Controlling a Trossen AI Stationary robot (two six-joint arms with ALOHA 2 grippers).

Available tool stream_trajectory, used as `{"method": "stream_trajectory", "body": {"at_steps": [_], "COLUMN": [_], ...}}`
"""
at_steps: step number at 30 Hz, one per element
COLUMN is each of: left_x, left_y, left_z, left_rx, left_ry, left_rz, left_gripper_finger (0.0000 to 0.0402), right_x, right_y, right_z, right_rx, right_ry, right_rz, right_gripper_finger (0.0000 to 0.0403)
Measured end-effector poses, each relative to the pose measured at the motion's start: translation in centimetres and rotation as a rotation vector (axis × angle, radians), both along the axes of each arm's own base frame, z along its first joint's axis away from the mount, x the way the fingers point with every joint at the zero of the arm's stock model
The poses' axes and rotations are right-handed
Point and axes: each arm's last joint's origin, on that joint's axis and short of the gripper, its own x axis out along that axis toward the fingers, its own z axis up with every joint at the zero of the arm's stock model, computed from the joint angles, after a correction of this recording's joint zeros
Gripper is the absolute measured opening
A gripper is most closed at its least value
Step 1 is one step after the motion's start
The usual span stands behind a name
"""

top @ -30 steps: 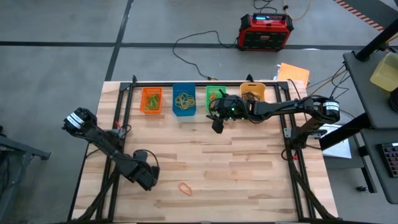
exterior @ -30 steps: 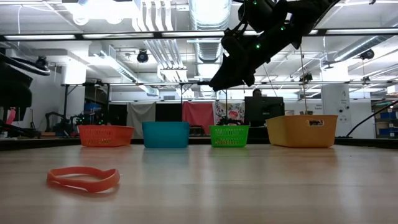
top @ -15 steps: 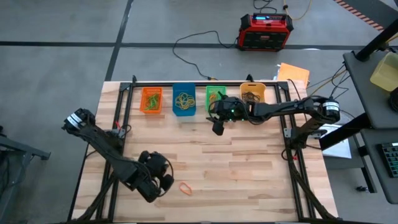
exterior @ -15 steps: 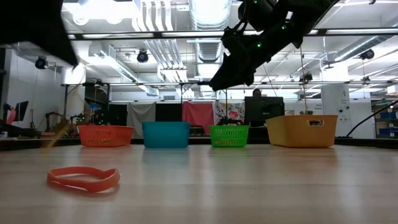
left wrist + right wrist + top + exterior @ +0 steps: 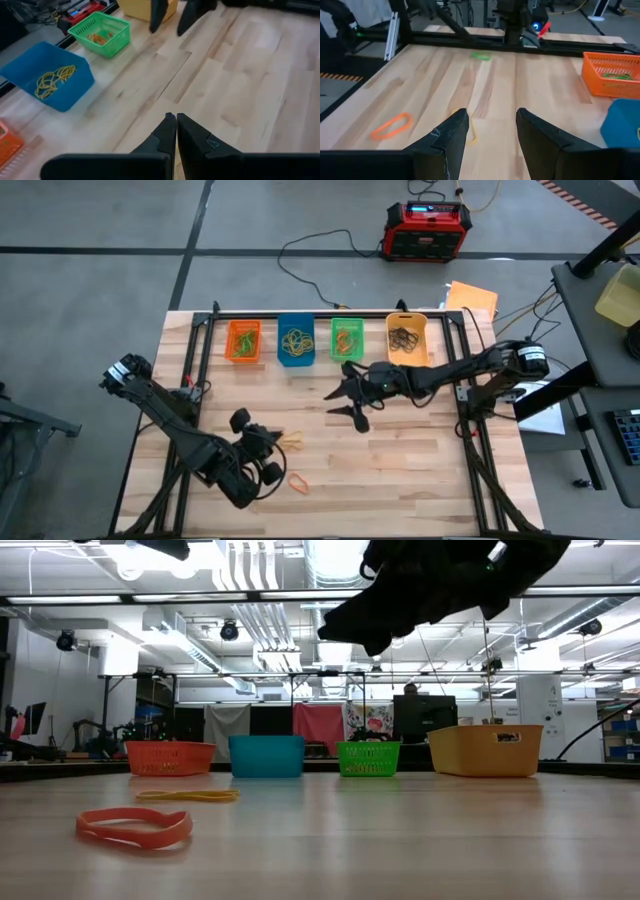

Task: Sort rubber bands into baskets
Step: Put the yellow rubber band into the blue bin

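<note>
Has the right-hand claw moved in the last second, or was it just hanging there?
Yes. The right gripper has left its spot beside the green basket and swung out toward the middle of the table, fingers open.

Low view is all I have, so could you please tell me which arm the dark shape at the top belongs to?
Observer: That is the right pincer, open, above the middle of the table in front of the baskets.
Operator: Thank you. Where is the left pincer?
Observer: The left pincer is shut, over the table's end away from the baskets, beside the yellow band and the orange band.
Operator: And what is inside the blue basket?
Observer: The blue basket holds yellow rubber bands.
</note>
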Motion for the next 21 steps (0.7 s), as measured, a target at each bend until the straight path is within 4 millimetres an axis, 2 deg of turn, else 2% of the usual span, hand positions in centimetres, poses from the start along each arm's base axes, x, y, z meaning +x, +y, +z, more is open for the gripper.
{"method": "stream_trajectory", "body": {"at_steps": [5, 12, 16, 21], "left_x": [-0.2, -0.7, -0.5, 0.1], "left_y": [0.5, 1.5, 1.5, 2.4], "left_z": [-1.5, -5.2, -7.4, -9.8], "left_rx": [0.014, 0.06, 0.058, 0.026], "left_ry": [0.067, 0.123, 0.103, 0.093], "left_rz": [-0.001, -0.003, -0.071, -0.121], "left_gripper_finger": [0.0, 0.0003, 0.0028, 0.0079], "right_x": [-0.2, -0.3, -0.5, -0.6], "right_y": [0.6, 0.7, 0.9, 1.3], "right_z": [-0.5, -0.8, -1.2, -1.4], "right_rx": [0.007, 0.05, 0.076, 0.102], "right_ry": [0.037, 0.075, 0.127, 0.155], "right_rz": [0.015, 0.004, -0.004, -0.003], "right_gripper_finger": [0.0157, 0.0158, 0.016, 0.0156]}}
